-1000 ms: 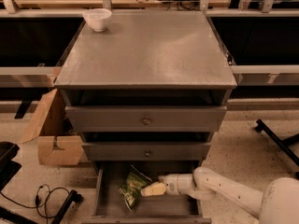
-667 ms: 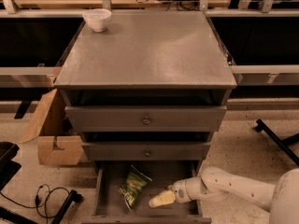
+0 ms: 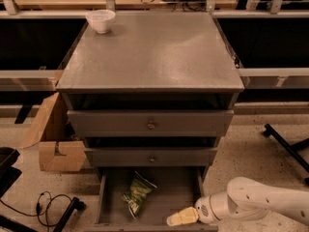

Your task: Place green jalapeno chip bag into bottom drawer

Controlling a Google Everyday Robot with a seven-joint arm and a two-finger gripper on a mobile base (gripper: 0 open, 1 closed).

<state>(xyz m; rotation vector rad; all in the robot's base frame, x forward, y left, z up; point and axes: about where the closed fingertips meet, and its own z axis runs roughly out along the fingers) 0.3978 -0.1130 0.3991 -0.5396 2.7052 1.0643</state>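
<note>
Green jalapeno chip bag (image 3: 138, 194) lies in bottom drawer (image 3: 176, 190); end effector (image 3: 172, 221) nearby, grip unclear.

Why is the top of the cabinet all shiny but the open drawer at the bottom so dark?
In the camera view, light from above leaves a pale sheen on the cabinet top; the bottom drawer lies in shadow under the upper drawers, so the green jalapeno chip bag inside looks dim; the gripper, at the drawer's front edge, looks brighter.
</note>
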